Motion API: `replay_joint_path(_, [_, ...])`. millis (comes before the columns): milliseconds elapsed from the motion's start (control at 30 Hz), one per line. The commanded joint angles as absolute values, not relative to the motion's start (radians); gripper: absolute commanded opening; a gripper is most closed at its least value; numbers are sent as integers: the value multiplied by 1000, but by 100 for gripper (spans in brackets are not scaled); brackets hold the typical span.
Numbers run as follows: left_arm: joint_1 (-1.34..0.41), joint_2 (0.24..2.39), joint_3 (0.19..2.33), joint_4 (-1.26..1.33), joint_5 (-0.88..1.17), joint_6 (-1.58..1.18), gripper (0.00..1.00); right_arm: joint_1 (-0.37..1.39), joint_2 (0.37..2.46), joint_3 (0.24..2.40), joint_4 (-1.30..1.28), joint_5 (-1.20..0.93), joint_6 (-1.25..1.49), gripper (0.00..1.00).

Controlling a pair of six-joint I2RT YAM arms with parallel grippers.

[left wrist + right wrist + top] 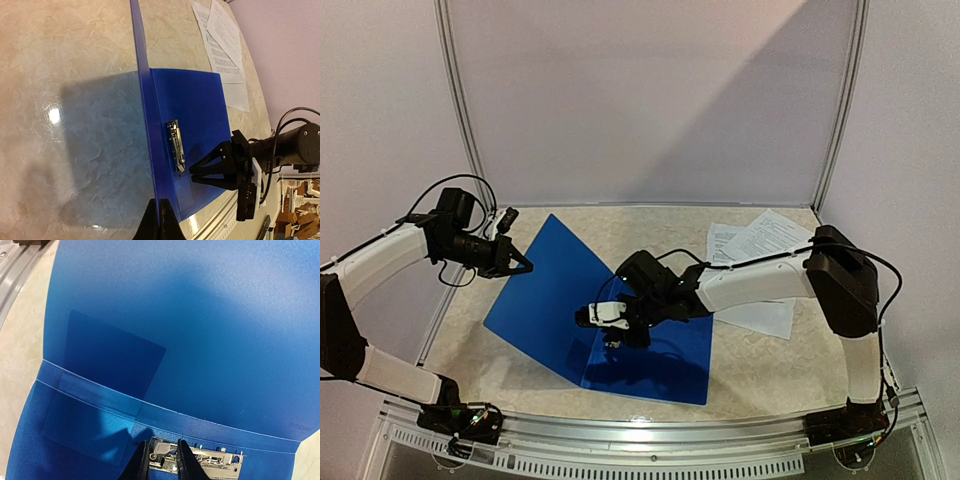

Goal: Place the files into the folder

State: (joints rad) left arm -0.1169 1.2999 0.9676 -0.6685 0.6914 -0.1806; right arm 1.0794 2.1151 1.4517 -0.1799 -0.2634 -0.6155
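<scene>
The blue folder (665, 365) lies open on the table, its cover (552, 290) raised at a slant. My left gripper (525, 265) is shut on the cover's edge (150, 165) and holds it up; in the left wrist view the gripper (160, 212) pinches it. My right gripper (610, 342) is low over the inner spine. In the right wrist view this gripper (162, 457) has its fingers close together around the lever end of the metal clip (215, 462). The clip also shows in the left wrist view (176, 145). The files (760, 242), white printed sheets, lie on the table to the right of the folder.
The marbled table (770, 370) has a metal rail (650, 435) along its near edge. Grey walls (650, 100) close in the back and sides. The right arm (760, 280) stretches over part of the sheets.
</scene>
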Motion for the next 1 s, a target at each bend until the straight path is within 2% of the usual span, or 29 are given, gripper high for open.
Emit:
replay_joint_path(0, [-114, 1285, 965, -649, 689, -172, 3, 1077, 2176, 1479, -205, -243, -623, 20])
replay_joint_path(600, [-113, 1288, 965, -650, 687, -173, 2, 1066, 2245, 1434, -222, -207, -615, 11])
replay_joint_path(967, [-109, 1286, 968, -652, 684, -171, 2, 1097, 2269, 1293, -218, -156, -626, 4])
